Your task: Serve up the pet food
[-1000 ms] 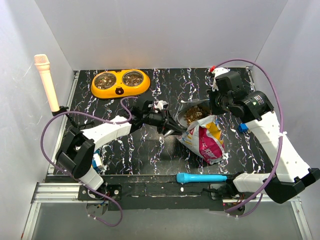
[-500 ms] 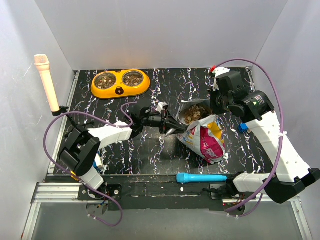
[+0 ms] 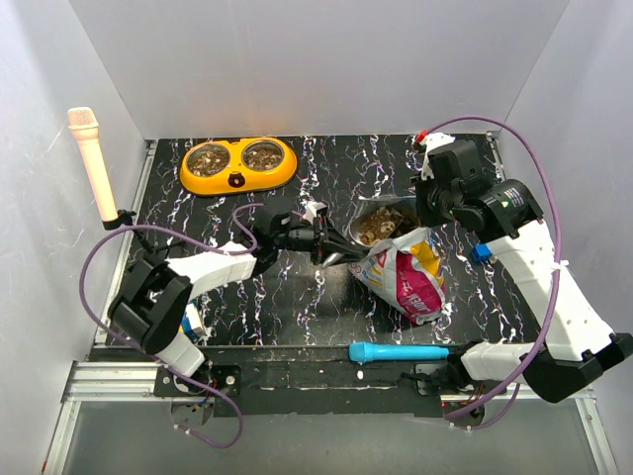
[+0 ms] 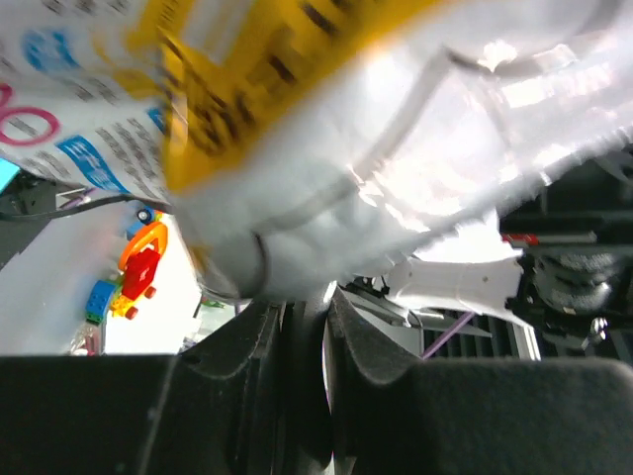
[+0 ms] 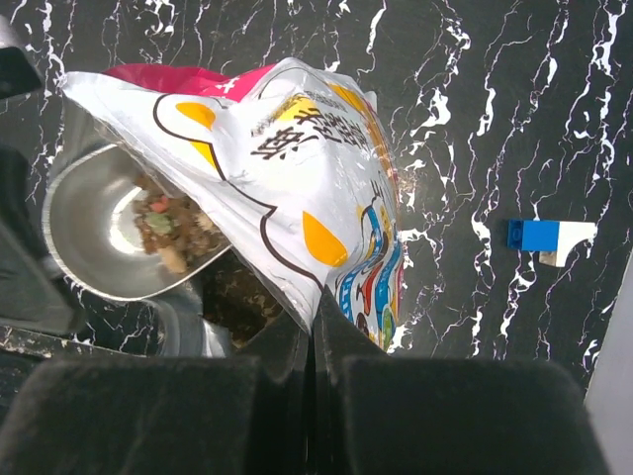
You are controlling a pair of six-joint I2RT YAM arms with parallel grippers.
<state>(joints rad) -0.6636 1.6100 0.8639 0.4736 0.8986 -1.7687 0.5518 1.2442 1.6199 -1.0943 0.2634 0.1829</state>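
The printed silvery pouch (image 3: 410,282) lies on the dark marbled table, its mouth open to the back left, with brown kibble (image 3: 381,226) showing inside. My right gripper (image 3: 430,213) is shut on the pouch's upper edge (image 5: 287,168) and holds the mouth up. My left gripper (image 3: 321,242) is shut on the handle of the grey metal scoop (image 3: 344,252). The scoop's bowl (image 5: 99,247) sits in the pouch mouth with some kibble (image 5: 168,223) in it. In the left wrist view the pouch (image 4: 326,148) fills the frame just above my fingers (image 4: 371,346).
An orange double bowl (image 3: 237,180) stands at the back left, with kibble in both steel cups. A blue-handled tool (image 3: 396,351) lies at the front edge. A small blue-and-white block (image 3: 481,253) lies right of the pouch. A peach upright post (image 3: 91,163) stands at the far left.
My left arm has shifted slightly and the scoop has tilted and risen slightly in the pouch mouth. The right gripper and the pouch have stayed put.
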